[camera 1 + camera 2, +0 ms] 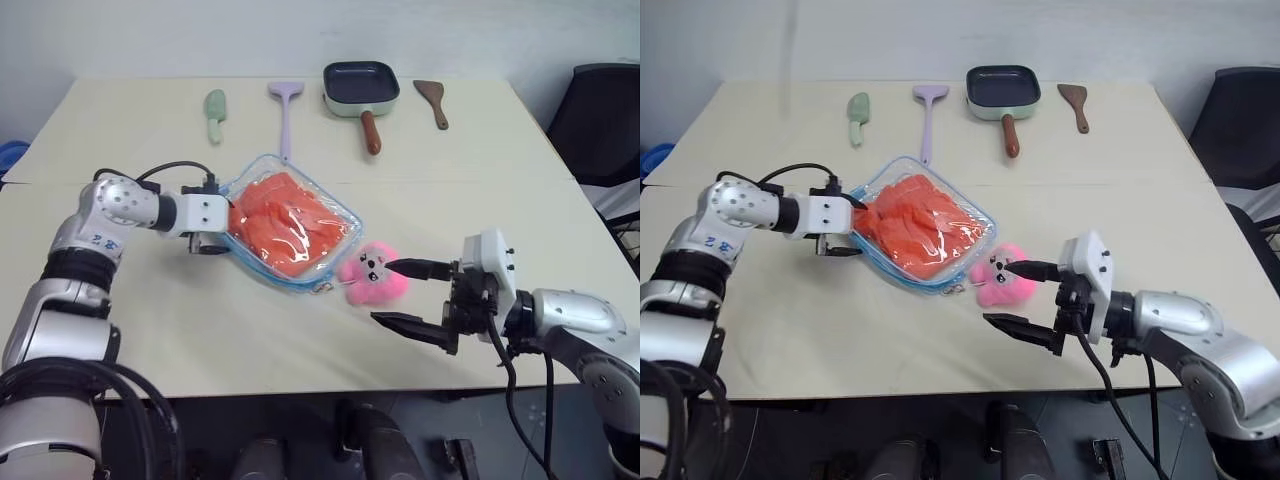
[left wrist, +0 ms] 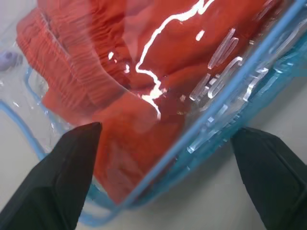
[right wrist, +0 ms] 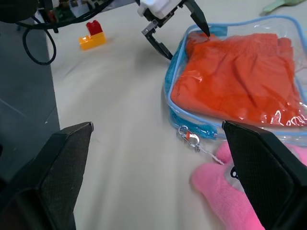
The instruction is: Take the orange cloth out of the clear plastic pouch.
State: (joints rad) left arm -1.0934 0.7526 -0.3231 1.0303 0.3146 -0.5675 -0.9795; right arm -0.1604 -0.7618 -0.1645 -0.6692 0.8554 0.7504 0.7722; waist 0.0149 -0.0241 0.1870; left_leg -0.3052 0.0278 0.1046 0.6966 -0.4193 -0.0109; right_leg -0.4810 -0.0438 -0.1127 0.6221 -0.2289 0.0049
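The clear plastic pouch (image 1: 346,213), with a light blue rim, lies flat in the middle of the table, and the folded orange cloth (image 1: 285,220) fills it. My left gripper (image 1: 212,222) is open at the pouch's left end. In the left wrist view its fingers (image 2: 67,177) stand either side of the pouch's corner (image 2: 201,139). My right gripper (image 1: 383,292) hangs open near the table's front edge, just right of the pouch, with nothing between its fingers.
A pink plush toy (image 1: 372,280) lies against the pouch's right corner, close to my right fingertips. Along the far edge lie a green scoop (image 1: 215,112), a lilac spatula (image 1: 285,110), a frying pan (image 1: 360,88) and a brown spatula (image 1: 432,100). Toy bricks (image 3: 92,36) sit by the left arm.
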